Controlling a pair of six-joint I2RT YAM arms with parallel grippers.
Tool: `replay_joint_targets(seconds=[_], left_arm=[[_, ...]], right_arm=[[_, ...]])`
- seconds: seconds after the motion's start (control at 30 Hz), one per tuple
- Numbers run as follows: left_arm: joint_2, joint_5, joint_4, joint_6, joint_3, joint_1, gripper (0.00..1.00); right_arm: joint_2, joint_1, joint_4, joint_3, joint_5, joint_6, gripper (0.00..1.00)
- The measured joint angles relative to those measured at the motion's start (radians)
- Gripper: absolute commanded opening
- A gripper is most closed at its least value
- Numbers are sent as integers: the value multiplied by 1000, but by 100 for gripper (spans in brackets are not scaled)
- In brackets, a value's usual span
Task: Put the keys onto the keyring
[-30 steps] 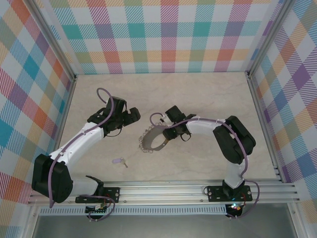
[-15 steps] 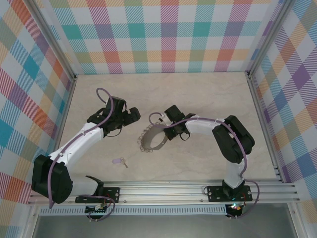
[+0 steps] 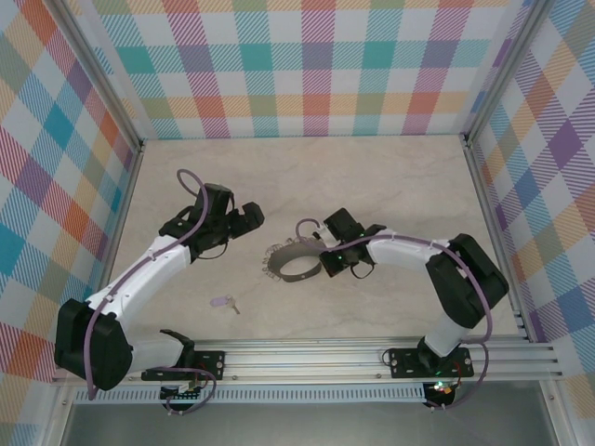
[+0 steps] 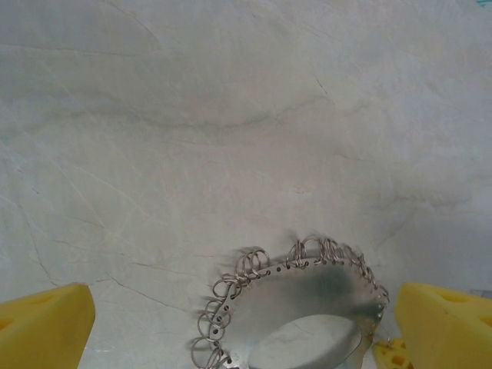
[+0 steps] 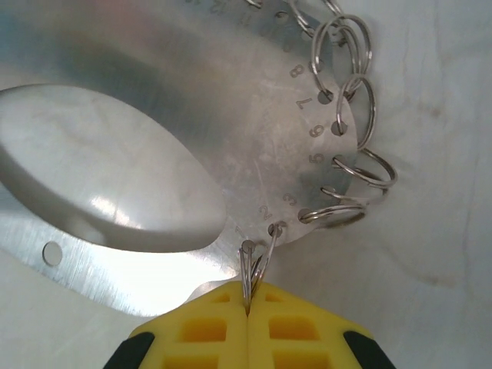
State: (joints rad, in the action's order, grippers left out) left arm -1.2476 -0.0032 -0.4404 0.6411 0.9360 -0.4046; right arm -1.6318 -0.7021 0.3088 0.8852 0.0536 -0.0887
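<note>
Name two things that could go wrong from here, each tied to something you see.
1. The right gripper pinches the keyring by one thin edge loop, so it may twist or slip free.
2. The key lies flat, tiny, apart from the open left gripper; picking it up may fail.

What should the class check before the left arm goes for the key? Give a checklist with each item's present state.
1. Right fingers clamped on one loop of the keyring: ok.
2. Left fingers open: ok.
3. Key lying free on the table: ok.
4. Key in left fingers: not ok.
5. Clamped loop spread open for threading: cannot tell.
</note>
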Motion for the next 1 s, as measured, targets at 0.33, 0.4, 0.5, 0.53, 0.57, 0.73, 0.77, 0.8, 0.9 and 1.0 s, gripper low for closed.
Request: replay_joint_targets(seconds=[0.33,0.4,0.5,0.53,0.57,0.73,0.77,0.8,0.9,1.0], left_arm=[[11,81,35,26,-61,0,100],[12,92,36,26,-63,0,100],[13,100,37,26,-63,0,100],[13,102,37,26,-63,0,100],[13,106,37,25,-63,0,100],[14,122,36,25,-63,0,100],[15,126,36,25,-63,0,100],[19,127,36,25,-63,0,100],[32,136,35,25,-62,0,100],[46,139,35,25,-62,0,100]], right_arm=[[29,0,-29,-84,129,-123,0],[26,0,-35,-85,146,-138,23],[26,0,-39,-85,150,-157,47],[31,0,-39,-86,146,-163,49],[42,0,-38,-90,140,-167,51],[173,0,-29,-113,88,-193,51],[201,0,-29,-116,74,-196,51],[226,-1,-29,-120,58,-196,51],[261,-11,-26,-130,26,-192,50],[253,-25,-8,-134,2,-180,49]])
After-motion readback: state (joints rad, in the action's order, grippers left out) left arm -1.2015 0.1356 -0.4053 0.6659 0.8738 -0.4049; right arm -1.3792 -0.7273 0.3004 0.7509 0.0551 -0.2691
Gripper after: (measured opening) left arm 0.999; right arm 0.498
